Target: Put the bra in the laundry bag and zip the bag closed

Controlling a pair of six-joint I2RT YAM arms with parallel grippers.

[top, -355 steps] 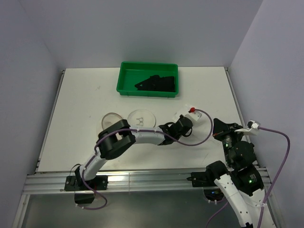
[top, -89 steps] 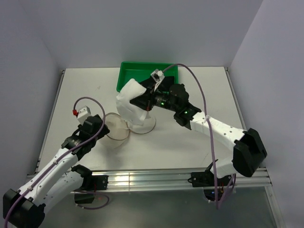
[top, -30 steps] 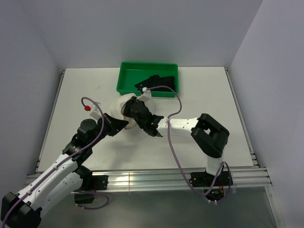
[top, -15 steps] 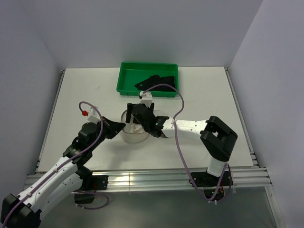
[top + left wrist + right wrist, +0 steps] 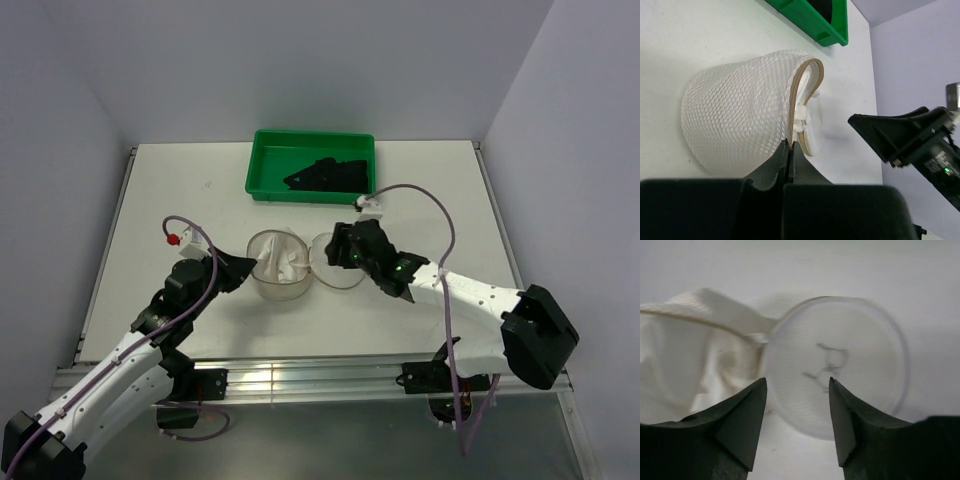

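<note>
The laundry bag stands open in the middle of the table, a white mesh cylinder with a tan zip rim. Its round lid lies flipped out to the right. My left gripper is shut on the bag's left rim; the left wrist view shows the rim pinched at my left gripper. My right gripper is open and empty just above the lid. In the right wrist view my right gripper frames the lid, with the bag to its left. The black bra lies in the tray.
The green tray sits at the back centre of the table, its corner also in the left wrist view. The right arm shows just right of the bag there. White walls close the table on three sides.
My right gripper has drawn back to the right off the bag's mouth and is open. The lid now lies flat to the bag's right. My left gripper still holds the rim.
</note>
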